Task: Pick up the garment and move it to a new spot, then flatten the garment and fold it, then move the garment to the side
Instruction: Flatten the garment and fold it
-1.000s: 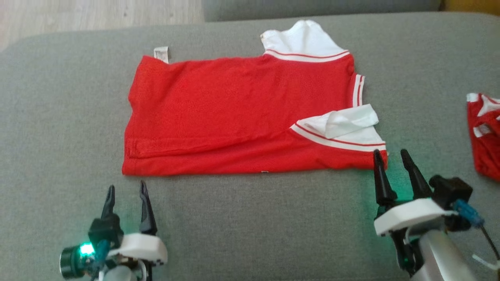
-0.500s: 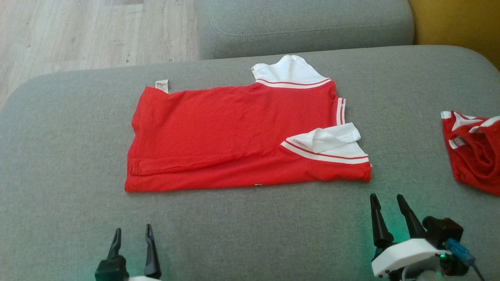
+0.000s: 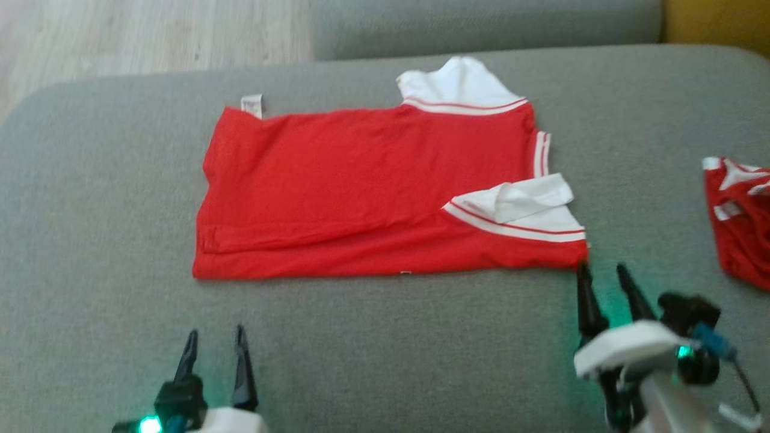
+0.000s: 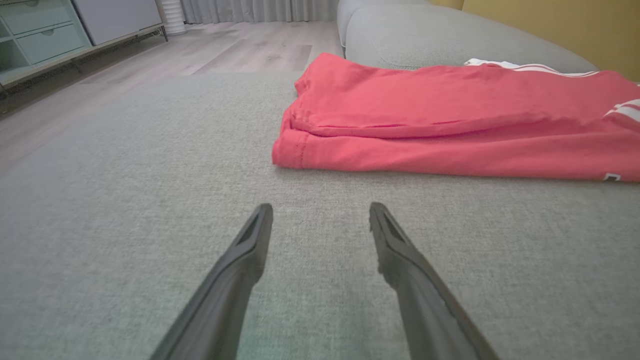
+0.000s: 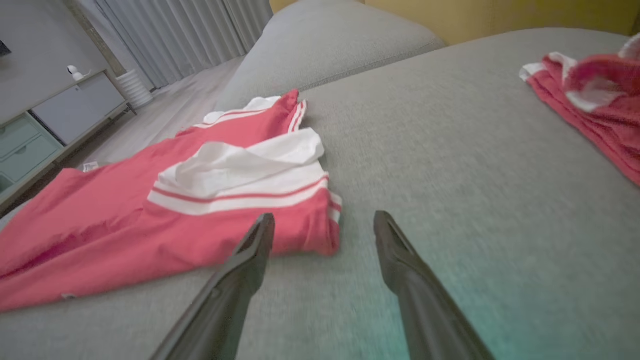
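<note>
The garment [image 3: 373, 186] is a red shirt with white striped sleeves, lying folded lengthwise and flat on the grey sofa cushion [image 3: 96, 198]. My left gripper [image 3: 216, 332] is open and empty, a little in front of the garment's near left corner. In the left wrist view the left gripper [image 4: 320, 210] points at the cushion short of the folded hem of the garment [image 4: 450, 125]. My right gripper [image 3: 601, 269] is open, with its left fingertip right at the near right corner. The right wrist view has the right gripper [image 5: 324, 217] by the corner of the garment [image 5: 200, 215].
A second red and white garment [image 3: 743, 222] lies crumpled at the cushion's right edge, as the right wrist view also shows [image 5: 590, 95]. The sofa's back cushion [image 3: 481, 24] runs behind. Wooden floor [image 3: 120, 30] lies beyond the far left edge. A low cabinet [image 4: 40, 35] stands across the room.
The head camera has shifted up and down. The left gripper now stands farther back from the garment's hem. The right gripper drew back, then returned to the near right corner. Both stay open.
</note>
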Robot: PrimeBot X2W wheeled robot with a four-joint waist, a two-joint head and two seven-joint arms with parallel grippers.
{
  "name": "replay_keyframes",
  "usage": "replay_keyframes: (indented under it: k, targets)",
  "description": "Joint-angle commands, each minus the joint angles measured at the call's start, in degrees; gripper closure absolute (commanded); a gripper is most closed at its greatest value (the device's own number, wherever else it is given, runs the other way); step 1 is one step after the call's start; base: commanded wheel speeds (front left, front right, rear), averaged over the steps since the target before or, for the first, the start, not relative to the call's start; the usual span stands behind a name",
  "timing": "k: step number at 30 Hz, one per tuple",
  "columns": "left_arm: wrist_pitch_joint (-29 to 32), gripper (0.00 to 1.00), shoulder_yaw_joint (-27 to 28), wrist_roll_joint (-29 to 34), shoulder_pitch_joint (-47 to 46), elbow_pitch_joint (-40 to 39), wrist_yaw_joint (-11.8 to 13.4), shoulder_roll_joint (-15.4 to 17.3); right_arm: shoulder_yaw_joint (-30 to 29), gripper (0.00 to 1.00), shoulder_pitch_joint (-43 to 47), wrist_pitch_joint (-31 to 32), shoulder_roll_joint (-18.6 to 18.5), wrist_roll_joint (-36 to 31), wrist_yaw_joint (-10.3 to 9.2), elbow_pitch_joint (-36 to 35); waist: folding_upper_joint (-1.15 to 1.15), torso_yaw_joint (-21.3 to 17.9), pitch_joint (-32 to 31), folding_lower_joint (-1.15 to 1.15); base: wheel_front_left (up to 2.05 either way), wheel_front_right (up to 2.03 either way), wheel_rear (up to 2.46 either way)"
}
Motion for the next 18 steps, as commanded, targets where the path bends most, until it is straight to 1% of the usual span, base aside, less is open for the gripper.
replay_keyframes:
  k: [1,7,11,12,14,17,18]
  targets:
    - [-0.29,0.00,1.29,-0.27,-2.74,-1.61,0.03,0.52,0.83,0.00,-2.95,-0.54,-0.16,0.36,0.19,-0.79,0.00,0.63,1.41,0.00,0.00,0.00,0.00]
    - [-0.29,0.00,0.22,-0.66,-4.48,-1.21,0.04,0.52,-0.39,0.00,-7.05,-0.54,-0.15,0.08,0.19,6.78,0.00,1.85,3.86,0.00,0.00,0.00,0.00]
    - [-0.29,0.00,0.16,-0.81,-4.93,-1.12,0.12,0.52,0.84,0.00,-8.07,-0.54,-0.15,0.25,0.19,11.28,0.00,2.24,4.28,0.00,0.00,0.00,0.00]
    - [-0.29,0.00,0.27,-0.98,-4.98,-1.18,-0.01,0.52,1.01,0.00,-8.27,-0.54,-0.15,0.42,0.19,12.07,0.00,2.24,4.33,0.00,0.00,0.00,0.00]
    - [-0.29,0.00,0.45,-1.03,-5.07,-1.28,-0.30,0.52,0.78,0.05,-8.71,-0.54,-0.15,1.31,0.19,13.01,0.00,2.15,4.43,0.00,0.00,0.00,0.00]
    - [-0.29,0.00,0.73,-0.89,-5.11,-1.33,-0.49,0.52,1.19,0.01,-9.31,-0.54,-0.15,2.12,0.19,13.38,0.00,1.88,4.48,0.00,0.00,0.00,0.00]
    - [-0.29,0.00,0.77,-0.83,-5.17,-1.30,-0.57,0.52,1.61,0.03,-9.48,-0.54,-0.15,2.26,0.19,13.60,0.00,1.81,4.50,0.00,0.00,0.00,0.00]
